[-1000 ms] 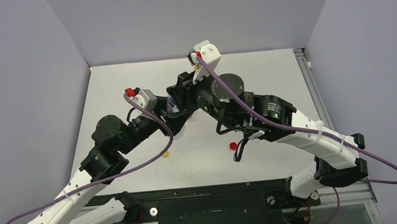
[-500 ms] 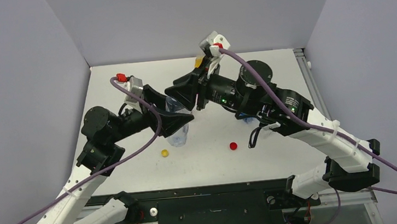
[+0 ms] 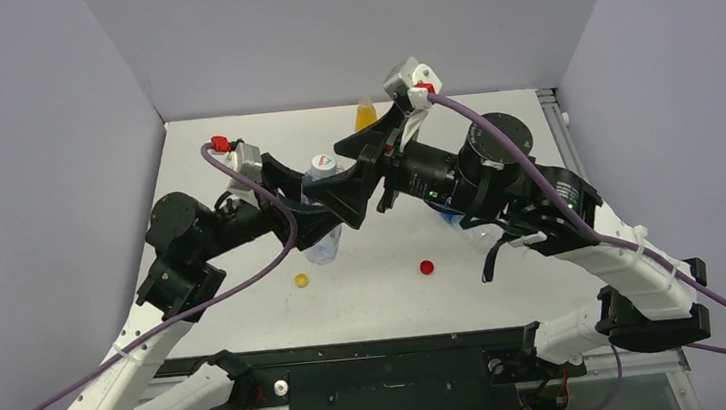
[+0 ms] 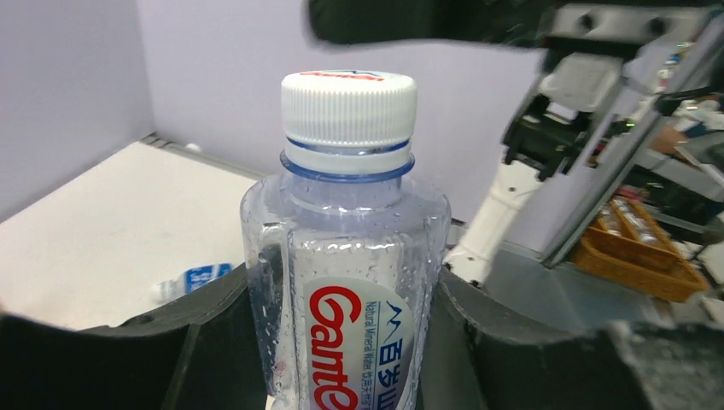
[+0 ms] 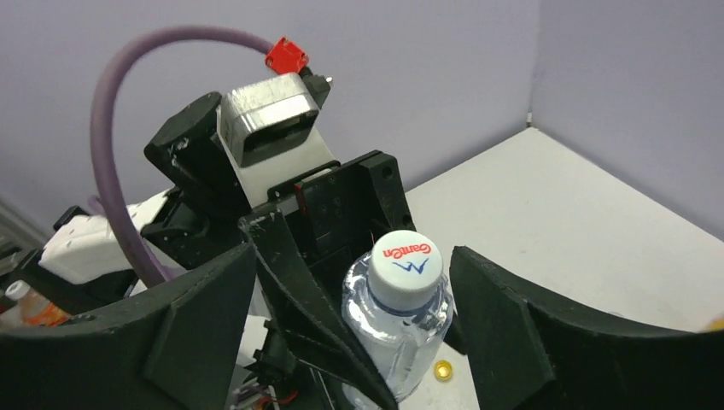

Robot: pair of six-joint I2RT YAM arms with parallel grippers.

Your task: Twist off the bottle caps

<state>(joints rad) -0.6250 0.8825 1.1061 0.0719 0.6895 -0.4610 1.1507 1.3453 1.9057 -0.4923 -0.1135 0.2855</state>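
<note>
My left gripper [image 4: 346, 342] is shut on a clear bottle [image 4: 350, 282] with a red-and-white label, holding it upright above the table by its body. A white ribbed cap [image 4: 348, 107] sits on the bottle's neck. In the top view the cap [image 3: 323, 165] is just left of my right gripper [image 3: 351, 178]. That gripper [image 5: 354, 282] is open. The cap [image 5: 404, 259] shows between its two spread fingers [image 5: 546, 342], and neither finger touches it. A yellow cap [image 3: 301, 280] and a red cap [image 3: 427, 267] lie loose on the table.
An orange juice bottle [image 3: 365, 114] stands at the back of the table. A bottle with a blue label [image 4: 192, 278] lies on its side under my right arm. Grey walls close off the left, back and right sides.
My right gripper was shut at the bottle's cap, then drew back to the right and opened. My left arm shifted the held bottle slightly; the white cap stays on the neck.
</note>
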